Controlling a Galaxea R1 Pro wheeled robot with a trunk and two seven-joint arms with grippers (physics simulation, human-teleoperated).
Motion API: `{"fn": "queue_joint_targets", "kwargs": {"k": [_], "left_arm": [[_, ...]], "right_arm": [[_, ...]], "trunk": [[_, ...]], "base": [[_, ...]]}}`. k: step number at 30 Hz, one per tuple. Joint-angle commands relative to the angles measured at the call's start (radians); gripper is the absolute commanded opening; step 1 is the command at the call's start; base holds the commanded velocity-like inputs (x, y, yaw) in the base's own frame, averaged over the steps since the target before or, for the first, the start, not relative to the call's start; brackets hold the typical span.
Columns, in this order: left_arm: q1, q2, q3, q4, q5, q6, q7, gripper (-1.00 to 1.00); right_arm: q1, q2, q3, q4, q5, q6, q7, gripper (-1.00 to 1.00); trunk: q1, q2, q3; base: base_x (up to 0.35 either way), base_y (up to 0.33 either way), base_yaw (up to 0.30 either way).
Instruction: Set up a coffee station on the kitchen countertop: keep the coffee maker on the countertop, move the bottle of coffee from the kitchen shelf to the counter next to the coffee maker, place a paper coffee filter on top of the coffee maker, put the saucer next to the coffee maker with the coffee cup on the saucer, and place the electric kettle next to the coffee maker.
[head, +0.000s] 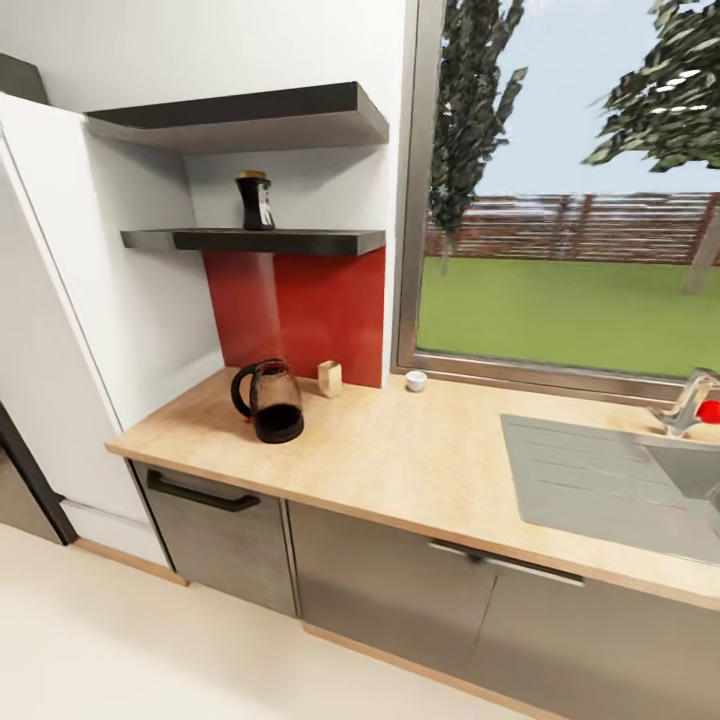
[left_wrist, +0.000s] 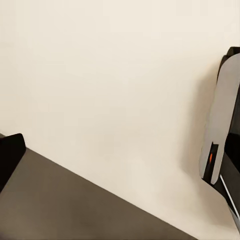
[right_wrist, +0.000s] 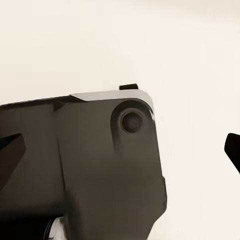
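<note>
A pale cream, featureless floor (right_wrist: 150, 45) lies across the upper and right-hand stretch of the right wrist view. In front of it sits a large dark grey, matte block of the robot's own body (right_wrist: 85, 170), with a rounded corner and a thin light grey edge running along its upper side. Near that corner is a round, recessed dark socket (right_wrist: 131, 121). A small black tab (right_wrist: 129, 87) stands just beyond the light edge. A black pointed tip (right_wrist: 233, 149) juts in at the right border and another dark wedge (right_wrist: 10, 145) at the left border; what they belong to cannot be told.
</note>
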Motion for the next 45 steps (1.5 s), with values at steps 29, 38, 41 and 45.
{"fn": "queue_joint_targets", "kwargs": {"k": [29,38,41,45], "left_arm": [[0.0,0.005,0.007,0.001,-0.01,-0.018,0.003,1.0],[-0.001,0.006,0.009,0.0,-0.01,-0.02,0.004,1.0],[-0.001,0.01,0.01,-0.007,-0.009,-0.021,0.006,1.0],[0.002,0.01,0.01,-0.075,-0.009,-0.077,0.009,1.0]], "right_arm": [[0.0,-0.001,-0.011,-0.006,-0.001,0.0,-0.001,1.0],[0.0,0.0,-0.011,-0.008,-0.001,0.0,-0.002,1.0],[0.0,0.0,-0.011,-0.008,-0.001,0.001,-0.002,1.0],[0.0,0.0,-0.01,-0.008,-0.001,0.002,-0.001,1.0]], "trunk": [[0.001,-0.002,-0.002],[0.001,-0.002,-0.002],[0.001,-0.002,-0.002],[0.001,-0.002,-0.002]], "base": [[0.067,0.213,-0.197],[-0.024,0.022,-0.238],[-0.183,0.17,-0.031],[-0.058,0.054,-0.006]]}}
